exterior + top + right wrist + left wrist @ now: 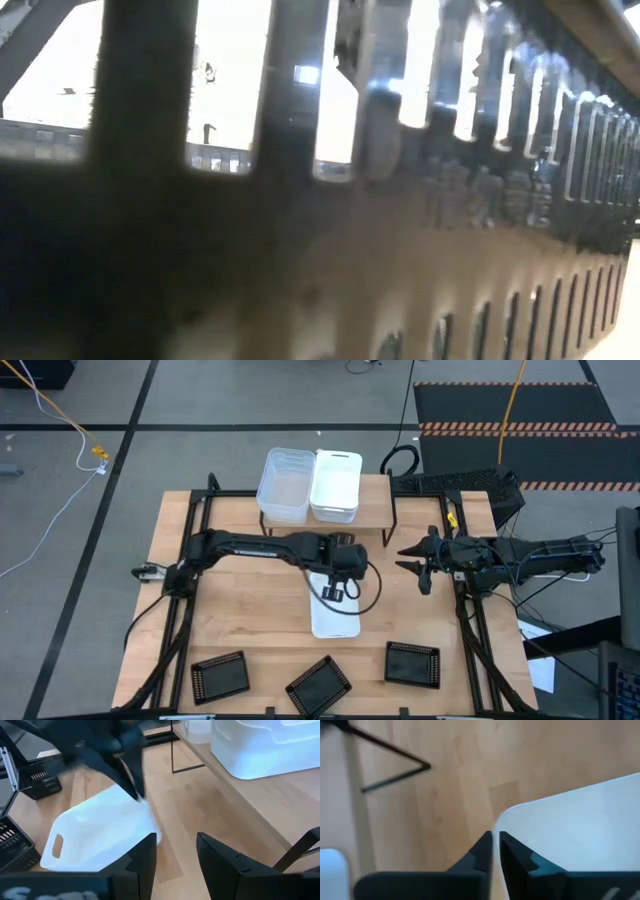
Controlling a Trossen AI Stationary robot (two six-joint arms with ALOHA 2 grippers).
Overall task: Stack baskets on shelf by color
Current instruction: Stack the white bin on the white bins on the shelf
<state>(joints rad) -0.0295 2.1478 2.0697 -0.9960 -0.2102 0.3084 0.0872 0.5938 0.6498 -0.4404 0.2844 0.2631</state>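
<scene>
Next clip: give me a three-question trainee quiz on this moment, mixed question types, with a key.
1. True or false: the left gripper has its fingers closed on the rim of the white basket lying on the table.
2. How many black baskets lie along the table's near edge? A) one B) two C) three
3. Fill in: on the shelf, the clear stack and the white stack stand ____.

Key
1. False; the left wrist view shows the fingers above the white basket, with nothing pinched between them.
2. C: black baskets at and.
3. Side by side. The right gripper waits open over the table.
</scene>
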